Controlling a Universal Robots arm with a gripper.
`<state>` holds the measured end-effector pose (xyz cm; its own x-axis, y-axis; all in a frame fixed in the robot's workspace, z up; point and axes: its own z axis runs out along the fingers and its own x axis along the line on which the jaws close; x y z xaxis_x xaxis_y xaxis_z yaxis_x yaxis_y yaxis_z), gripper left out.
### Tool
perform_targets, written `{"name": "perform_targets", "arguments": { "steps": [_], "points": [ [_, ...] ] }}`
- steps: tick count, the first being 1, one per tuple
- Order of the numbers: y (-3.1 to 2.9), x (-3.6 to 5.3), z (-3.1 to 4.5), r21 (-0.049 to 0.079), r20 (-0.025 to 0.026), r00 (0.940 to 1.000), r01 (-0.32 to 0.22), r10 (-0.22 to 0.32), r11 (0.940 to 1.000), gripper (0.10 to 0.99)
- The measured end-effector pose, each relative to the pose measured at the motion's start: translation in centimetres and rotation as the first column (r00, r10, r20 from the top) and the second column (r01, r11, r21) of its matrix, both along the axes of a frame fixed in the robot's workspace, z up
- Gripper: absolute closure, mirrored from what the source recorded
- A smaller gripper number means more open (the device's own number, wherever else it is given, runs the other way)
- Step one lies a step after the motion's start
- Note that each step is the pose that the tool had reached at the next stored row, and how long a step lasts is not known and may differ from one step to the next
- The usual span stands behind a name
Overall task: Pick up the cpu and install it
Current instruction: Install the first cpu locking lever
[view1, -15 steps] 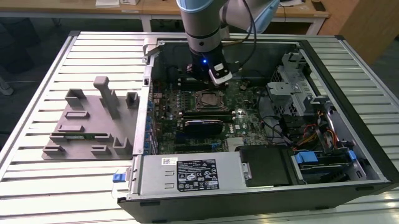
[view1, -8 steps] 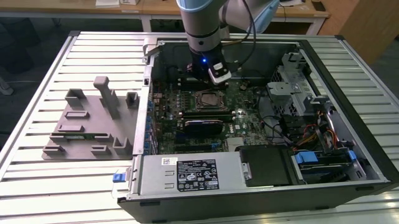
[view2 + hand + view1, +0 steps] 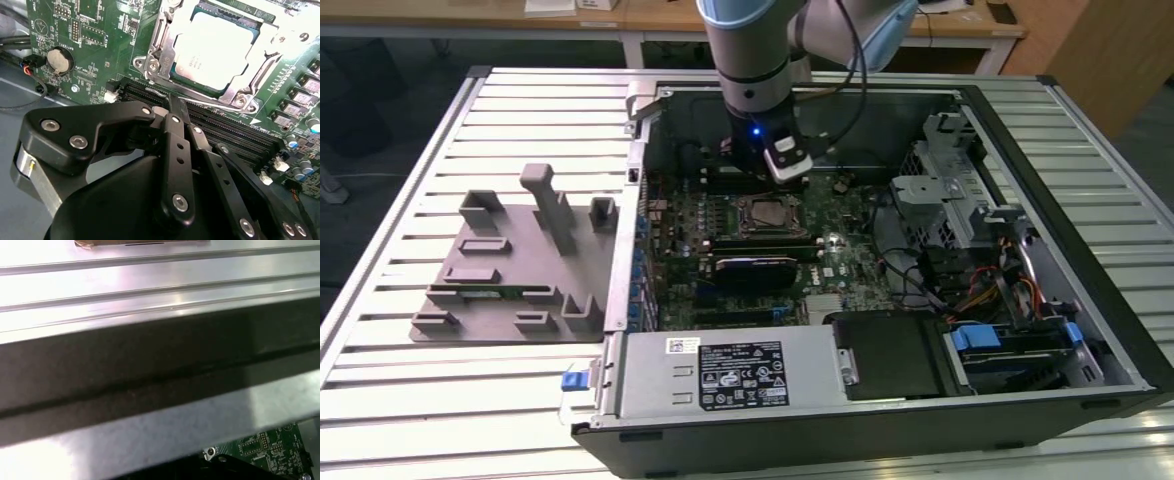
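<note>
The cpu (image 3: 212, 47), a flat square chip with a pale silver top, sits inside the motherboard socket (image 3: 250, 80), framed by the socket's shiny metal load plate. In the exterior view the same socket (image 3: 767, 212) shows as a dark square near the middle of the green motherboard (image 3: 854, 265), inside an open desktop computer case (image 3: 1067, 330) that lies on its side on a slatted metal surface (image 3: 427, 400).

The robot's hand (image 3: 172, 105) hangs just off the socket's edge, above the black memory slots (image 3: 225, 127) that run alongside it. In the second wrist view its black fingers (image 3: 175, 150) come together to a narrow tip with nothing between them, so the hand looks closed and empty. In the exterior view the arm (image 3: 754, 60) reaches straight down into the case, its hand (image 3: 781, 172) just beyond the socket.

Judging from this, the chip is already seated and the picking-up step is over; the work in hand seems to be the finishing of the install or clearing away from it. Any further move calls for care near the load plate and the delicate board parts around it.

A grey fixture tray (image 3: 507, 260) with upright posts rests on the surface at the exterior view's left, right beside the case.
</note>
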<state>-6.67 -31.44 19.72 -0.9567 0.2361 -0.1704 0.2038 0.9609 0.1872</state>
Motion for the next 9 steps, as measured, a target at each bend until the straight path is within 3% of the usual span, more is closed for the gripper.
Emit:
{"name": "perform_targets", "arguments": {
  "steps": [9],
  "points": [
    [0.13, 0.00, -0.34, -0.006, 0.0000, 0.9990, 0.044, -0.044, 0.9990, 0.980]
  ]
}}
